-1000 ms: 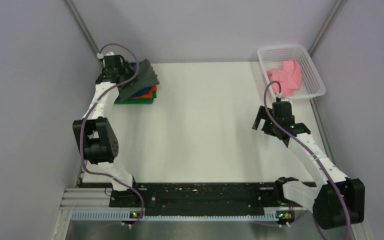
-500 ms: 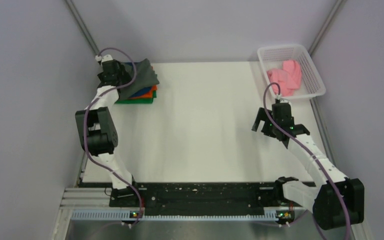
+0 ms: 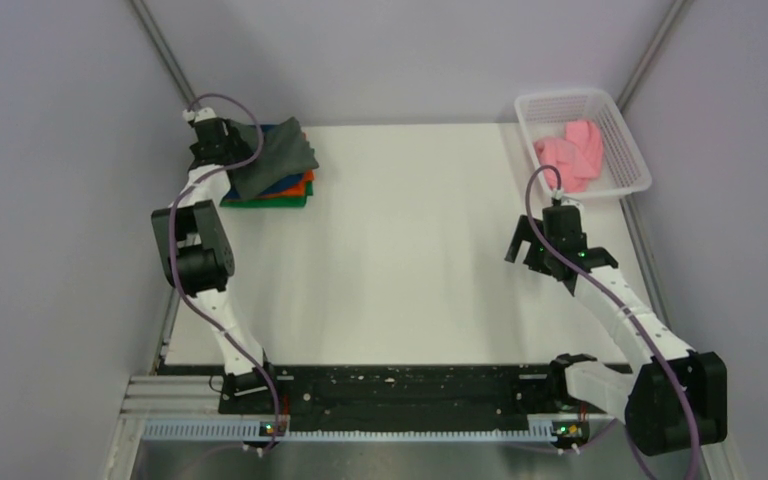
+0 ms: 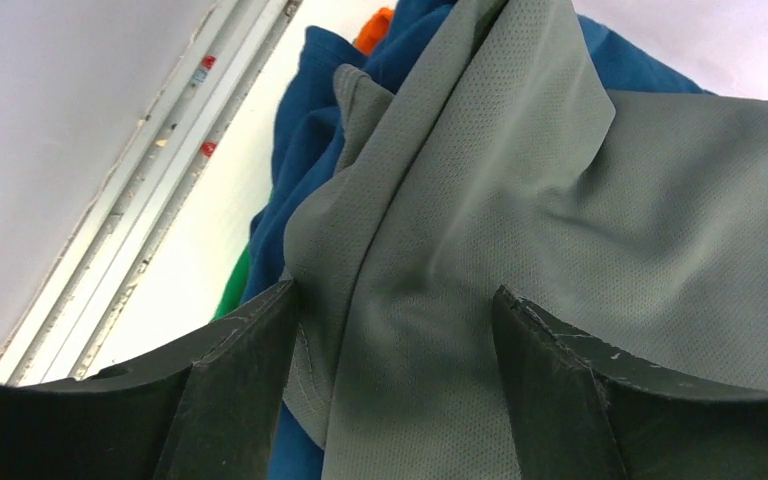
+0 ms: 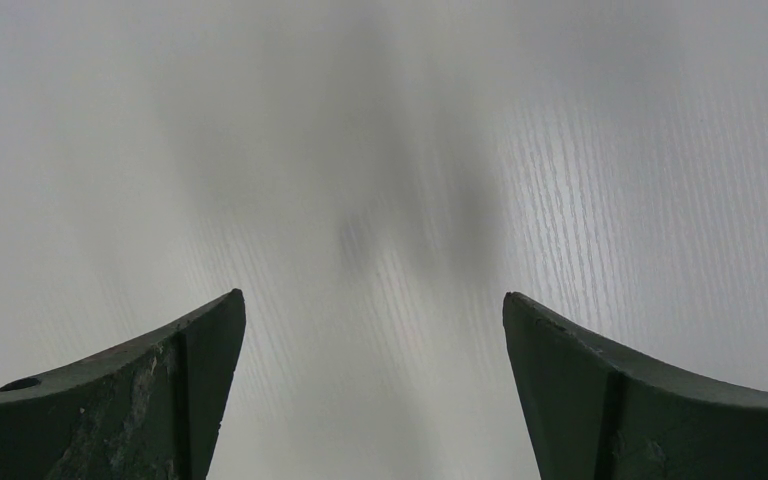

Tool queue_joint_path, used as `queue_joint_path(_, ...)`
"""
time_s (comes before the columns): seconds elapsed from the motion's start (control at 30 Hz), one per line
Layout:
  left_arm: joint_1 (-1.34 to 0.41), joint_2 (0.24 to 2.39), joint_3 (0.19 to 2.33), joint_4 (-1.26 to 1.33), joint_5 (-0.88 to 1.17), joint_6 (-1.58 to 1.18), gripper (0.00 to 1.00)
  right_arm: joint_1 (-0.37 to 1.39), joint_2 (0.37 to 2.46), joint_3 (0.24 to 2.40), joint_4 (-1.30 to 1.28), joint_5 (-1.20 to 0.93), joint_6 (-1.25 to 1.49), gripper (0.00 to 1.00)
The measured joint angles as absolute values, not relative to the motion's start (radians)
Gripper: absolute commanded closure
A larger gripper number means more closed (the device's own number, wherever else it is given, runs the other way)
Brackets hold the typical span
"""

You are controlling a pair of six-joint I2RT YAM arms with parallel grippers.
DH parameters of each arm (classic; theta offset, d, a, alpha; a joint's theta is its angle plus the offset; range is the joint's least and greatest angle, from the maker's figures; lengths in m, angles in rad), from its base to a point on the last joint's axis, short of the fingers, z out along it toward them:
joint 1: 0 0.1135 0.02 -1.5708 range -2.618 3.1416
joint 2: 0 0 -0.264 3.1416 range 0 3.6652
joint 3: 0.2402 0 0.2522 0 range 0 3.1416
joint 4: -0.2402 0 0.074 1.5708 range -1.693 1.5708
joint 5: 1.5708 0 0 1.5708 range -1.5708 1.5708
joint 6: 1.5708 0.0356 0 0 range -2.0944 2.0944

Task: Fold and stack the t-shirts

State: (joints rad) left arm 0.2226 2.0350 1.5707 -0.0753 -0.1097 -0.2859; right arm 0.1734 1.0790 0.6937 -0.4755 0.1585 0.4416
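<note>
A dark grey t-shirt lies rumpled on top of a stack at the table's far left, over a navy blue shirt, an orange one and a green one. My left gripper is at the stack's left edge. In the left wrist view it is open, jaws apart, with the grey shirt between and beyond them, over the blue, orange and green cloth. My right gripper is open and empty over bare table. A pink shirt lies in the basket.
The white mesh basket stands at the far right corner. A metal rail runs along the table's left edge beside the stack. The enclosure walls stand close on both sides.
My left gripper has moved down and slightly left at the stack's left edge. The grey shirt lies on the stack as before. The right arm has not moved.
</note>
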Motion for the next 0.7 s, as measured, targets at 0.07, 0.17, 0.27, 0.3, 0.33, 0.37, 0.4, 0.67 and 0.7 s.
queue_joint_path(0.07, 0.223, 2.056, 1.589, -0.084, -0.098, -0.286, 0.25, 0.173, 1.084, 0.694, -0.475, 0.162, 0.442, 0.01)
queue_joint_path(0.17, 0.223, 2.074, 1.600, -0.089, -0.088, -0.286, 0.26, 0.173, 1.091, 0.694, -0.474, 0.165, 0.442, 0.01)
queue_joint_path(0.27, 0.226, 2.089, 1.618, -0.101, -0.076, -0.286, 0.30, 0.173, 1.092, 0.694, -0.472, 0.168, 0.442, 0.01)
queue_joint_path(0.3, 0.228, 2.096, 1.629, -0.108, -0.068, -0.288, 0.34, 0.173, 1.092, 0.694, -0.471, 0.170, 0.442, 0.01)
queue_joint_path(0.33, 0.229, 2.103, 1.640, -0.113, -0.064, -0.290, 0.38, 0.173, 1.094, 0.694, -0.471, 0.171, 0.442, 0.01)
queue_joint_path(0.37, 0.230, 2.112, 1.655, -0.120, -0.059, -0.294, 0.44, 0.173, 1.097, 0.694, -0.471, 0.173, 0.442, 0.01)
queue_joint_path(0.4, 0.232, 2.125, 1.676, -0.127, -0.051, -0.298, 0.50, 0.173, 1.100, 0.694, -0.471, 0.174, 0.442, 0.01)
queue_joint_path(0.67, 0.238, 2.202, 1.790, -0.173, -0.003, -0.311, 1.00, 0.173, 1.116, 0.694, -0.468, 0.185, 0.442, 0.01)
queue_joint_path(0.7, 0.238, 2.204, 1.796, -0.179, 0.003, -0.309, 1.00, 0.173, 1.120, 0.694, -0.467, 0.187, 0.442, 0.01)
